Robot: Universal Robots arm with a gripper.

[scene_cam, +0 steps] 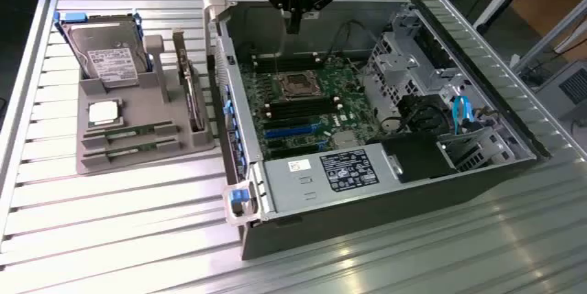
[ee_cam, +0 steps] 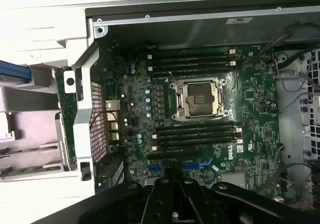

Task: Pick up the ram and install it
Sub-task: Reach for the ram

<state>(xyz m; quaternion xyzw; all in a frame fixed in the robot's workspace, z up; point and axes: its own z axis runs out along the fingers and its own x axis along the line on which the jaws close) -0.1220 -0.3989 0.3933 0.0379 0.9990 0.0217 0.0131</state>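
Observation:
Two green ram sticks (scene_cam: 128, 131) (scene_cam: 130, 147) lie side by side in slots of the grey holder tray (scene_cam: 92, 163) at the exterior view's left. My gripper (scene_cam: 293, 25) hangs above the far end of the open computer case (scene_cam: 385, 170), well away from the sticks. Its black fingers (ee_cam: 162, 184) meet in the middle with nothing between them. The motherboard (ee_cam: 250, 83) lies under it, with black memory slots (ee_cam: 197, 134) on both sides of the processor socket (ee_cam: 197, 99).
The tray also holds a hard drive (scene_cam: 108, 53), a square silver processor (scene_cam: 104, 112) and an upright expansion card (scene_cam: 188, 81). Inside the case are a drive cage (scene_cam: 408, 60), a blue cable (scene_cam: 458, 112) and the power supply (scene_cam: 339, 170). The table is ribbed metal.

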